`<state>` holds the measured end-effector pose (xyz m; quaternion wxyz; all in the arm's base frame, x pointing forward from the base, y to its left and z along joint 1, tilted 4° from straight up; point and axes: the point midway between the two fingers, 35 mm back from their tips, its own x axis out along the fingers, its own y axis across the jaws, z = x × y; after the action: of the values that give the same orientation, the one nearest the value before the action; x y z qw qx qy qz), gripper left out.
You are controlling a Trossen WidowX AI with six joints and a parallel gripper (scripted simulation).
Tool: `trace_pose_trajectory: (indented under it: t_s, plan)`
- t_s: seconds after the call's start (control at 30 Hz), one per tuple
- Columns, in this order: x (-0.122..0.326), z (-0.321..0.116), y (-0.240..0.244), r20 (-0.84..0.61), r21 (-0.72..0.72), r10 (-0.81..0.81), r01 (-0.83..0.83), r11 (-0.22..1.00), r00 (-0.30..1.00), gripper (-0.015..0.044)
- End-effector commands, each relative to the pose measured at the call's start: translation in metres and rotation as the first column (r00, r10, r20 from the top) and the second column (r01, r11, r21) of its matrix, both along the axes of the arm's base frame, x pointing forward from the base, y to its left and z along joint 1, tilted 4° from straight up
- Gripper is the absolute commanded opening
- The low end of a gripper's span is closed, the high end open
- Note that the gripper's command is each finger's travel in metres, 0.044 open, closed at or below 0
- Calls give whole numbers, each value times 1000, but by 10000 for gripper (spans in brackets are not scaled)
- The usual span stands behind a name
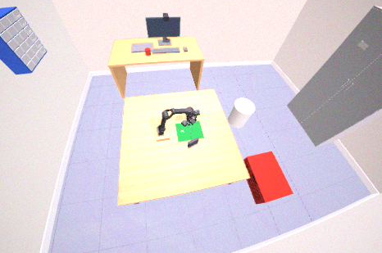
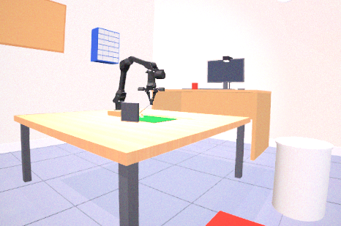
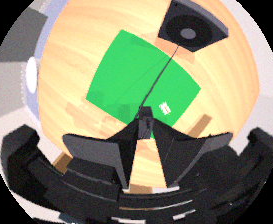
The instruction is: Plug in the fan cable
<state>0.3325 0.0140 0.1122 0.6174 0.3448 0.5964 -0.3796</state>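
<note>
clenched on the small dark plug point(image 3: 146, 122), the hand point(image 1: 189, 123) point(image 2: 151, 102) point(image 3: 145, 120) hangs above the surface point(image 1: 164, 171) point(image 2: 110, 131) point(image 3: 227, 65), near the edge of the green board point(image 1: 197, 131) point(image 2: 157, 119) point(image 3: 137, 75). in the wrist view the plug sits at the fingertips, lower centre of the frame, and the thin cable point(image 3: 157, 80) runs from it up to the fan point(image 1: 193, 142) point(image 2: 130, 112) point(image 3: 188, 33) at the upper right. the white header point(image 1: 182, 131) point(image 3: 165, 108) is on the board, to the right of the plug in that view and apart from it, so nothing is plugged in.

the likeliest fault is a sideways miss: lowering from here would put the plug on bare board or off its edge, since the hand is not over the header. a wrong turn of the wrist could set the plug skewed to the pins, which might bend them or jam it partway. the cable looks fairly straight, so a move away from the fan could tug the plug askew or drag the fan. a light push may leave it half seated, and opening while the fingers grip at a slant could pull it back up.
</note>
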Motion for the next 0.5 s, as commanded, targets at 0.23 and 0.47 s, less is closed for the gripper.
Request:
trace_pose_trajectory:
  t_s: [0.23, 0.47]
  plan:
    - [8, 0, 1, -17, -6, 137, -137, 991, 990, 0]
    - [10, -10, 0, -11, -91, 144, -145, 985, 989, 0]
